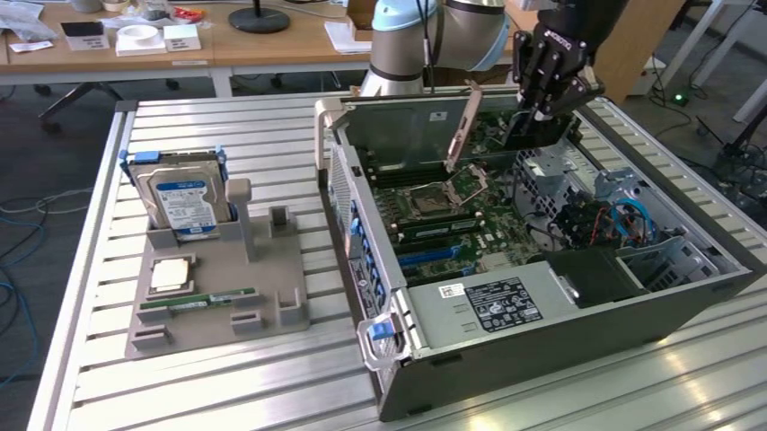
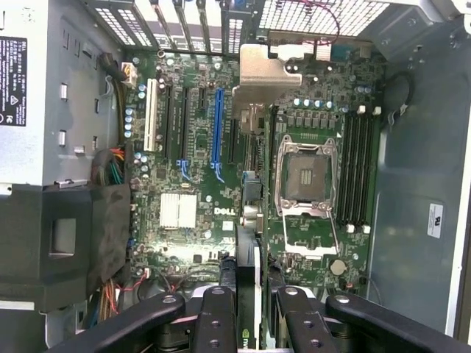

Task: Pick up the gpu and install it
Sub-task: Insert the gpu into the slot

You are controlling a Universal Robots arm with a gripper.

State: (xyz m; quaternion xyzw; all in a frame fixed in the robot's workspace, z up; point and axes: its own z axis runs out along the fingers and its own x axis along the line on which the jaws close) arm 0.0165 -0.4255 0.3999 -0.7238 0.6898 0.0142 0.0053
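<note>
Jaws of black two-finger gripper (image 1: pixel 536 115) clamped on thin flat dark rectangular gpu (image 1: pixel 533 136), card hanging upright on edge over green motherboard (image 1: pixel 473 193) inside open grey metal computer case (image 1: pixel 576 337). Wrist view: gpu (image 2: pixel 246 257) edge-on between fingers (image 2: pixel 215 316).

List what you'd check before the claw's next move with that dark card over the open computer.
1. Claw grips the gpu: ok, the card is clamped between its fingers.
2. Gpu over the open case: ok.
3. Blue slot on the motherboard free: ok.
4. Gpu seated in a slot: not ok, it hangs above the motherboard.
5. Card edge lined up with a slot: cannot tell.
</note>
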